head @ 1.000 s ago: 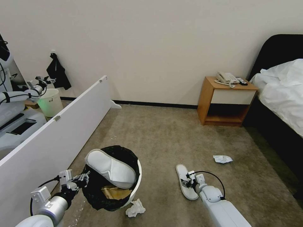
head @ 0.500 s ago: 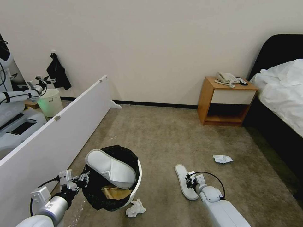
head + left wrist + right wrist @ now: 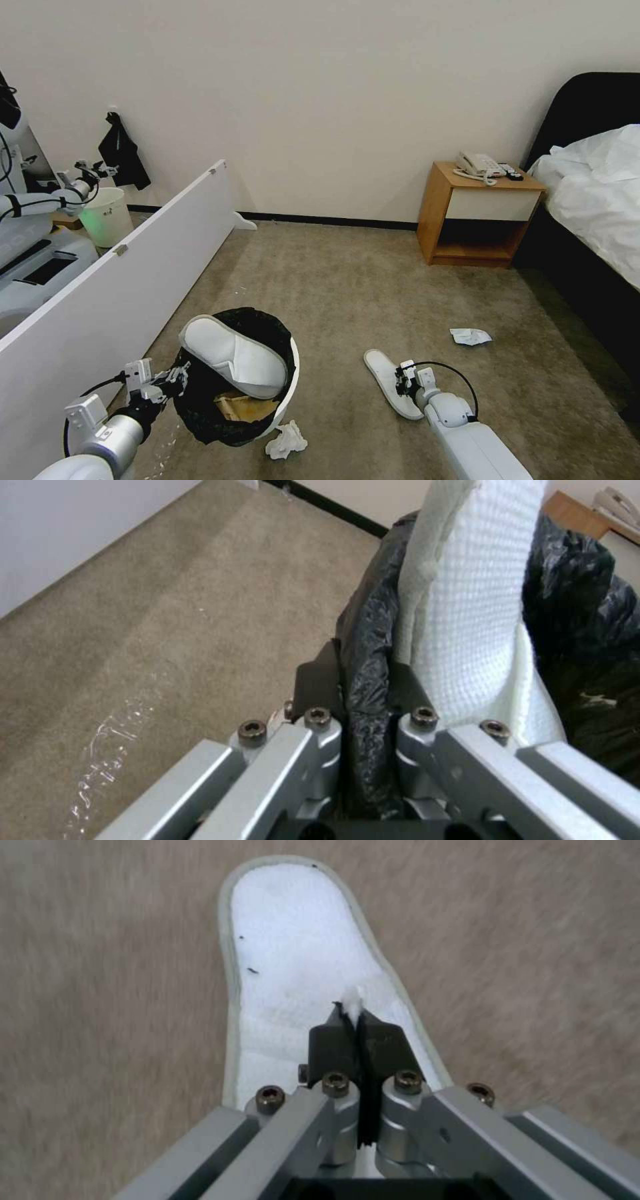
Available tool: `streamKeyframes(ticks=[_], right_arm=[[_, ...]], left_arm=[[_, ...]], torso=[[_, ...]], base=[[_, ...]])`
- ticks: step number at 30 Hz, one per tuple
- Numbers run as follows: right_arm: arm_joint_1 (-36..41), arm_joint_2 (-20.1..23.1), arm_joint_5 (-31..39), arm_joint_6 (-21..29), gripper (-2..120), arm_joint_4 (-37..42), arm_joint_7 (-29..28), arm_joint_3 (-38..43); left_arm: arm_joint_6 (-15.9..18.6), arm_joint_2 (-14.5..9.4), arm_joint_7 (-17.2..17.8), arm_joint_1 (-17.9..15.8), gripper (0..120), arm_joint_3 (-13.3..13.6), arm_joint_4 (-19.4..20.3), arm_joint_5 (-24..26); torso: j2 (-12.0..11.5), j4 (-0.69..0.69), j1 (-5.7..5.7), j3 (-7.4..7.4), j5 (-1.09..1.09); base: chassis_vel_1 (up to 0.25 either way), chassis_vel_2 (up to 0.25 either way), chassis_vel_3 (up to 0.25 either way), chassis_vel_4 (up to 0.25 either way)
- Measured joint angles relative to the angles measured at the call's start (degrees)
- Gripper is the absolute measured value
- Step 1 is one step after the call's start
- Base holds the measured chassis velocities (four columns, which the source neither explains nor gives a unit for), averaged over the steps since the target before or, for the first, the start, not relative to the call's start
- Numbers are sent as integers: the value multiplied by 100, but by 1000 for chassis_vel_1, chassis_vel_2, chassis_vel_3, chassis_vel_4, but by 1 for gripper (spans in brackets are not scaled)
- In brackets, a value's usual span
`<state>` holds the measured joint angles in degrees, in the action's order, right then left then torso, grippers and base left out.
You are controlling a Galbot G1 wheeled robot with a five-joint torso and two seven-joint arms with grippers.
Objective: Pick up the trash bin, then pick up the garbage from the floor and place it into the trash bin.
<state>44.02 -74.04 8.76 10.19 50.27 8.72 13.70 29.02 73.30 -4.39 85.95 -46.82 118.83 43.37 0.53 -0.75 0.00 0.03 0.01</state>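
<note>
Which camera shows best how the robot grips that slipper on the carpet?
The right wrist view: the right gripper pinches the floor slipper by a bit of fabric. The head view shows the slipper whole but farther off.

the trash bin (image 3: pixel 288 393) is round and white, lined with a crinkled black bag (image 3: pixel 200 407), and is held by the left gripper above the grey-brown carpet (image 3: pixel 347 293). a white slipper (image 3: pixel 233 357) lies across its mouth, over tan folded paper (image 3: pixel 243 407) inside. a second white slipper (image 3: pixel 390 381) lies flat on the floor to the bin's right, insole side up, well apart from it. a crumpled white tissue (image 3: pixel 287 441) lies on the floor near the bin. another crumpled white piece (image 3: pixel 470 336) lies farther right, near the bed side.
</note>
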Motion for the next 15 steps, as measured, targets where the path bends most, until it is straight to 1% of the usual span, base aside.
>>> streamKeyframes(ticks=[1, 2, 4, 5, 6, 7, 8, 9, 10, 11, 12, 13, 14, 15], right_arm=[[74, 80, 114, 2, 0, 280, -7, 80], [74, 80, 114, 2, 0, 280, -7, 80], [153, 205, 262, 12, 0, 642, -18, 205], [153, 205, 262, 12, 0, 642, -18, 205], [219, 350, 429, 29, 0, 1066, -39, 367], [242, 416, 477, 34, 0, 1230, -41, 429], [286, 574, 583, 43, 0, 1611, -48, 555], [286, 574, 583, 43, 0, 1611, -48, 555], [341, 744, 701, 44, 0, 2089, -41, 688], [341, 744, 701, 44, 0, 2089, -41, 688], [368, 867, 816, 35, 0, 2436, -29, 787], [368, 867, 816, 35, 0, 2436, -29, 787], [393, 1006, 1020, 29, 0, 2885, -10, 883], [406, 1086, 1216, 9, 0, 3232, 24, 936]], left_arm=[[0, -11, 14, -7, 4, 0, -5, 18], [0, -11, 14, -7, 4, 0, -5, 18], [13, -26, 35, -22, 4, 0, -8, 40], [13, -26, 35, -22, 4, 0, -8, 40], [33, -35, 56, -30, 4, -1, -7, 80], [41, -41, 63, -31, 4, -2, -6, 96], [49, -53, 74, -30, 4, -10, -5, 123], [49, -53, 74, -30, 4, -10, -5, 123], [66, -66, 87, -24, 4, -10, -5, 154], [66, -66, 87, -24, 4, -10, -5, 154], [85, -72, 106, -18, 4, -10, -5, 178], [85, -72, 106, -18, 4, -10, -5, 178], [128, -75, 144, -15, 4, 1, -5, 213], [180, -75, 188, -15, 4, 13, 5, 260]], torso=[[0, -1, 0, 0, 0], [0, -1, 0, 0, 0], [0, -1, 0, 0, 0], [0, -1, 0, 0, 0], [0, -1, 0, 0, 1], [0, 0, 0, 0, 1], [0, -2, 0, 0, -3], [0, -2, 0, 0, -3], [0, -2, 0, 0, 2], [0, -2, 0, 0, 2], [0, -1, 0, 0, 1], [0, -1, 0, 0, 1], [0, -1, 0, -1, -5], [0, -2, 0, -1, 1]], base=[[0, 0, 0, 0], [0, 0, 0, 0], [0, 0, 0, 0], [0, 0, 0, 0], [0, 0, 0, 0], [0, 0, 0, 0], [0, 0, 0, 0], [0, 0, 0, 0], [0, 0, 0, 0], [0, 0, 0, 0], [0, 0, 0, 0], [0, 0, 0, 0], [0, 0, 0, 0], [0, 0, 0, 0]])
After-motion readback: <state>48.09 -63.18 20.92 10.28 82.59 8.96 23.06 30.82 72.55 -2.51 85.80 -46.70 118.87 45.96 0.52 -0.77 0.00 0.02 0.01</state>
